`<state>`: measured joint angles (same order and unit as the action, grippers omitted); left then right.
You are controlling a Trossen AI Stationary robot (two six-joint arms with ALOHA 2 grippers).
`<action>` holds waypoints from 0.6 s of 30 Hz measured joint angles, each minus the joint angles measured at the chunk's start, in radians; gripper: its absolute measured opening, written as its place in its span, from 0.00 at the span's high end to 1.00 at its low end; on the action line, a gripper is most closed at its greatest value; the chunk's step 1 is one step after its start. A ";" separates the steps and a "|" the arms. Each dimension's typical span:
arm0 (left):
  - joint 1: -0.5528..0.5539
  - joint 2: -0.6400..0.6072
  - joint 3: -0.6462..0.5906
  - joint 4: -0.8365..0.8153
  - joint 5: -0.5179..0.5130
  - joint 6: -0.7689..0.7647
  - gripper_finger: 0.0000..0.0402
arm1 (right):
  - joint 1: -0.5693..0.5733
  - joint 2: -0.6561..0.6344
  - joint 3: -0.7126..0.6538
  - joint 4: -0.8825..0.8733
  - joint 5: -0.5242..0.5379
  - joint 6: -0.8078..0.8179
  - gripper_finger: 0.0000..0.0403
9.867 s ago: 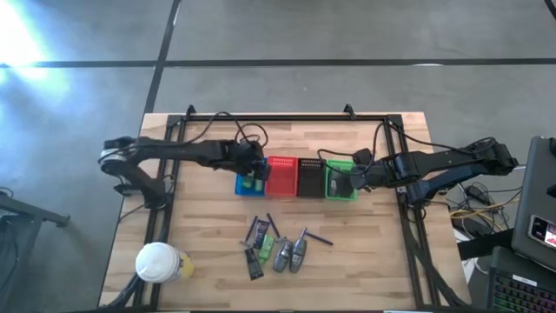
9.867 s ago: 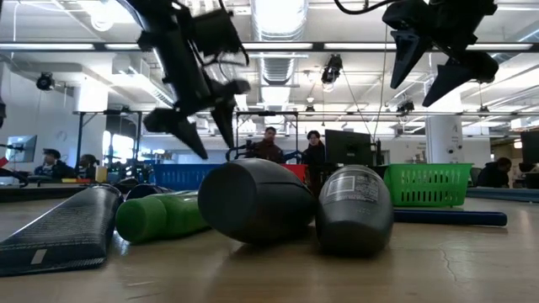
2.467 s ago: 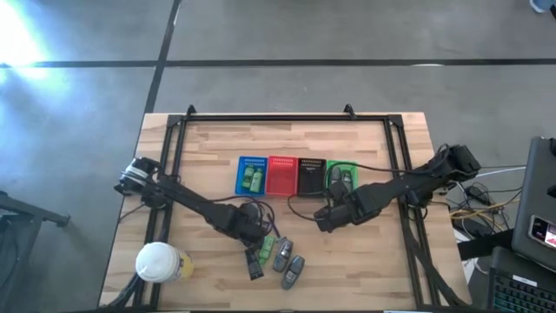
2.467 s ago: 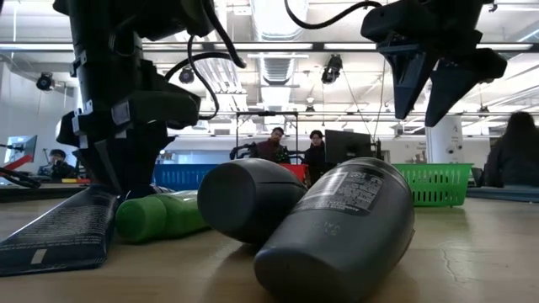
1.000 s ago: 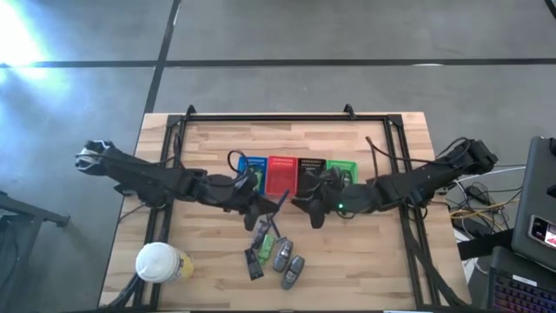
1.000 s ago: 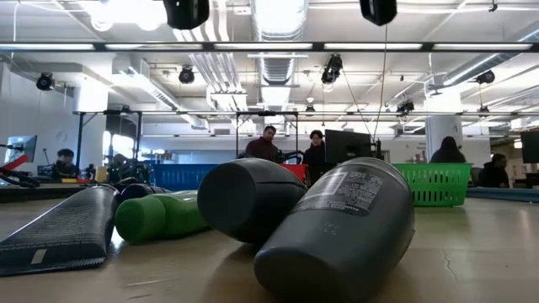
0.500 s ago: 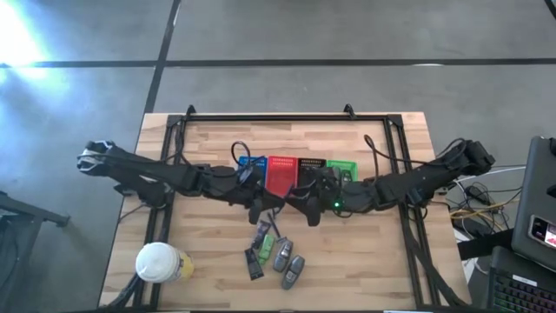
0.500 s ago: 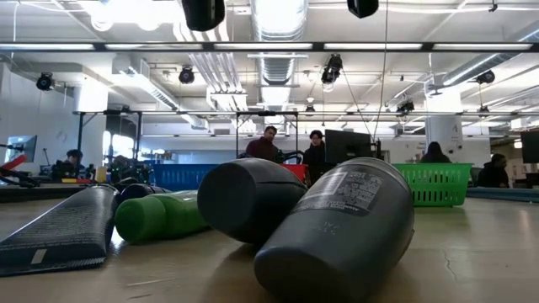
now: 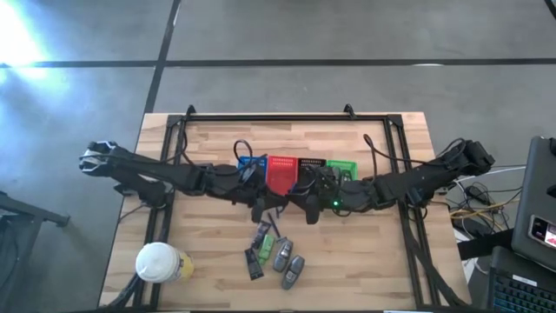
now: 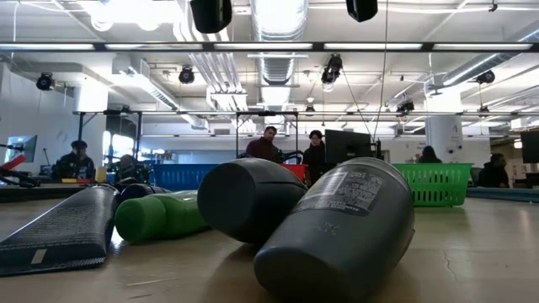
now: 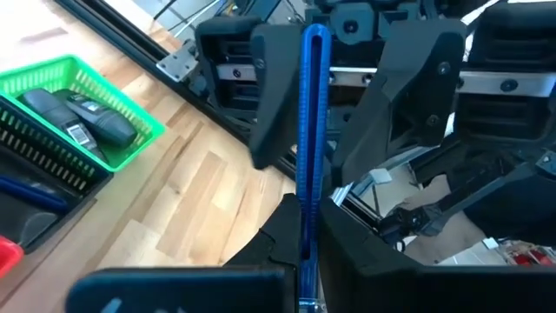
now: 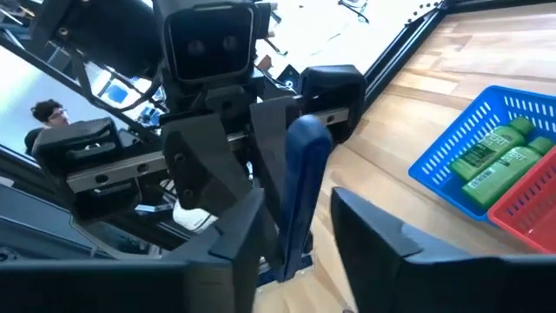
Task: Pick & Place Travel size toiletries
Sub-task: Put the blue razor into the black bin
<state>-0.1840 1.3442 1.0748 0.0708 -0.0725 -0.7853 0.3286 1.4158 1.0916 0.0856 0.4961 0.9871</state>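
My two grippers meet in mid-air over the table's middle, in front of the row of baskets. My left gripper point(image 9: 263, 209) is shut on a thin blue stick point(image 11: 311, 130) that points at my right gripper point(image 9: 304, 209). My right gripper point(image 12: 300, 248) is open. Its fingers point(image 11: 271, 96) stand on either side of the stick's free end, with a gap on one side. More toiletries lie on the table nearer the front: grey oval pieces point(image 10: 337, 231), a green tube point(image 10: 160, 215) and a dark sachet point(image 10: 59, 227). My left gripper pinches the blue stick near one end point(image 11: 304, 248) between its two fingers. The fingers come about level from the table's left and lie along the stick. It juts out ahead of them, lifted clear of the table. My right gripper may touch the stick; I cannot tell.
Behind the grippers stand the blue basket point(image 12: 452, 169) with green tubes, the red basket point(image 9: 281, 174), a dark basket point(image 11: 26, 217) and the green basket point(image 11: 130, 139) with grey oval pieces. A white-lidded cup point(image 9: 159, 261) is at the front left. The black frame rails point(image 9: 278, 116) border the table.
My left gripper has carried the blue stick a little toward the table's right, closing the space to my right gripper. The stick stays lifted clear. One grey oval piece on the table has moved nearer the front.
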 joint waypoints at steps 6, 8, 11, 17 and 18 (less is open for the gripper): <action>0.010 0.002 0.000 -0.002 0.002 0.021 0.94 | -0.003 0.000 0.000 -0.001 0.001 -0.001 0.86; 0.012 0.002 0.000 -0.002 0.003 0.029 0.90 | -0.007 0.000 0.000 -0.003 0.002 -0.003 0.91; 0.016 0.002 0.000 -0.014 0.002 0.035 0.83 | -0.017 0.000 0.000 -0.014 0.004 -0.007 0.94; 0.020 0.000 0.000 -0.120 -0.061 0.027 0.71 | -0.054 0.000 0.000 -0.113 0.005 0.007 0.94; 0.020 -0.001 0.000 -0.137 -0.071 0.026 0.69 | -0.059 0.000 0.000 -0.133 0.005 0.015 0.94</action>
<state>-0.1635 1.3429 1.0748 -0.0660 -0.1433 -0.7594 0.2697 1.4156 1.0916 -0.0475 0.5016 1.0021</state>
